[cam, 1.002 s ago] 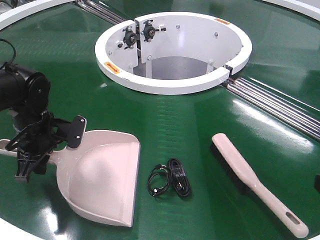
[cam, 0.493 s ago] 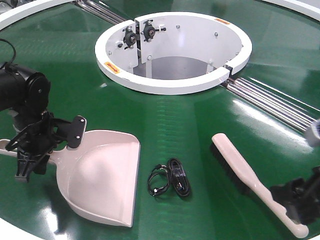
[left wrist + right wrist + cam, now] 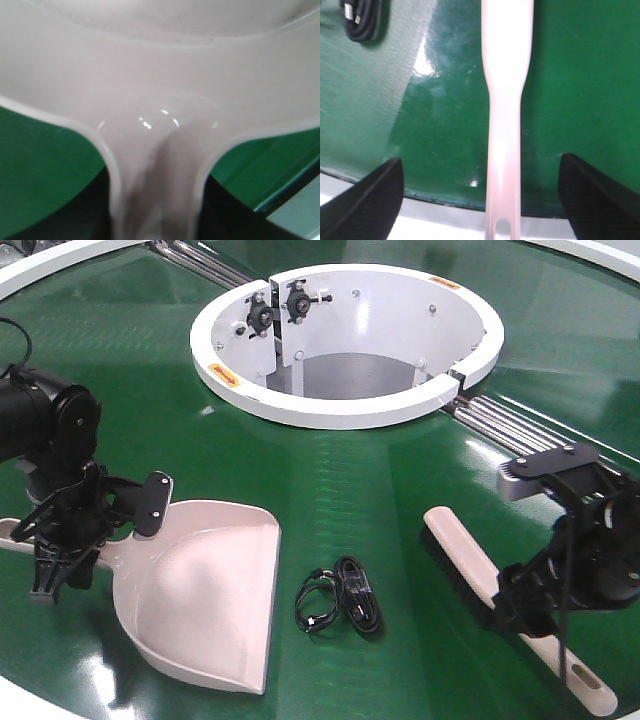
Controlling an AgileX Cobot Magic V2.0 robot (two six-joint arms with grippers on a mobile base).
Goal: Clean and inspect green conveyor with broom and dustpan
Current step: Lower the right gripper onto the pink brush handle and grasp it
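Green conveyor (image 3: pixel 350 480): broad, glossy dark-green belt. A fine woven texture is seen under the glare, and a white rim at the near edge. A white ring-shaped hub (image 3: pixel 345 412) is set at far centre, split at two seams. Steel rollers (image 3: pixel 545 445) run out from it toward the right.

Dustpan (image 3: pixel 215 590): smooth pinkish-beige plastic with raised curved sides and a wide flat lip turned toward the right. It is laid flat on the belt at near left. Its handle is clamped between the closed fingers of the left gripper (image 3: pixel 58 558). In the wrist view the handle neck is seen flaring into the pan, with dark fingers pressed against both sides.

Broom (image 3: pixel 462 562): long, flat pinkish-beige brush with short black bristles along its left edge and a tapered handle with a hang slot. It is laid on the belt at near right, handle toward the near rim. The right gripper (image 3: pixel 480 165) is placed astride the handle. Its textured black fingers (image 3: pixel 367 197) are spread wide, clear of the plastic on either side.

A coiled black cable (image 3: pixel 340 605) is noted between dustpan and broom.
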